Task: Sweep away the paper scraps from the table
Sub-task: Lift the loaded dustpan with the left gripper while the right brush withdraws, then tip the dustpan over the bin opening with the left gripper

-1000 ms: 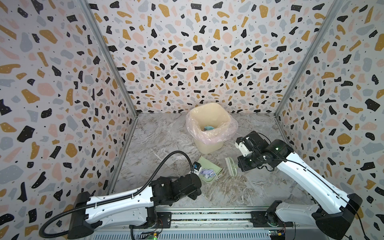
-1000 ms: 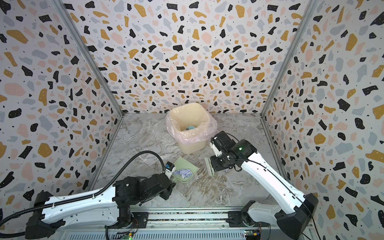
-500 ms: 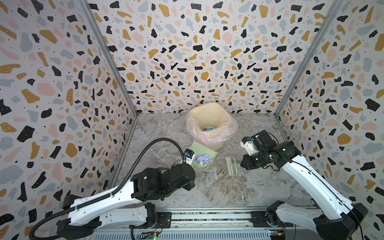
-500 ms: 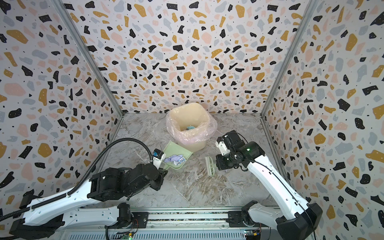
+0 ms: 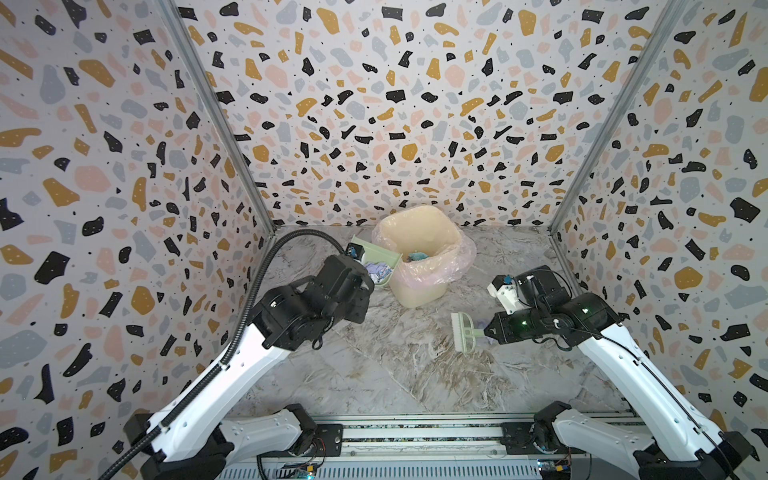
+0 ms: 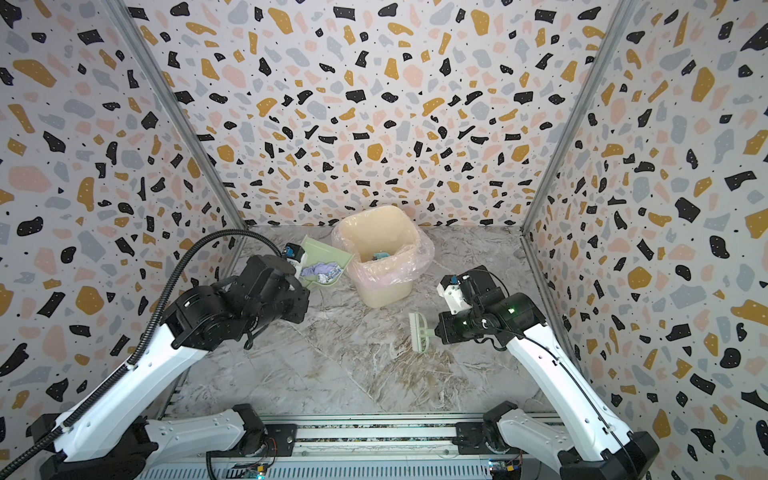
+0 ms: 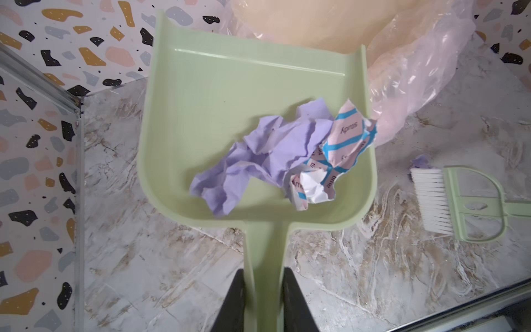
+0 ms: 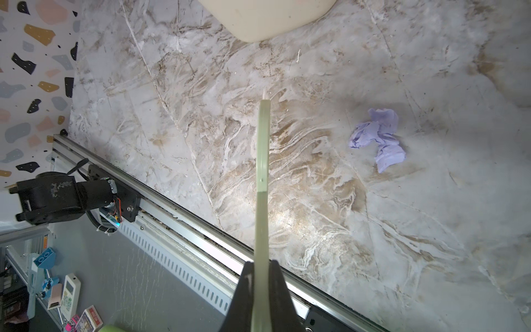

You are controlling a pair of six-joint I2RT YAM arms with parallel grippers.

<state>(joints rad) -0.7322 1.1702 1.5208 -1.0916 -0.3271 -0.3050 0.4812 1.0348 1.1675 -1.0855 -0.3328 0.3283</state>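
In both top views a cream bin with a pink liner stands at 12 o'clock on the marble table, near the back wall, and a bit of blue paper shows inside it. The left gripper is clamped on the handle of a pale green dustpan, one black finger on each side of it. The dustpan is at about 9 o'clock from the bin, with its open lip up by the liner; whether the two touch cannot be told. The paper scraps sit bunched in the pan toward its handle end, mostly lavender, with white pieces printed in blue and pink on the side nearer the bin. The right gripper is pressed tight on the thin handle of a small green brush. In the top views the brush is at about 5 o'clock from the bin, white bristles pointing to 9 o'clock. One lavender scrap lies alone on the table near the brush head, apart from it, and shows just past the bristles in the left wrist view.
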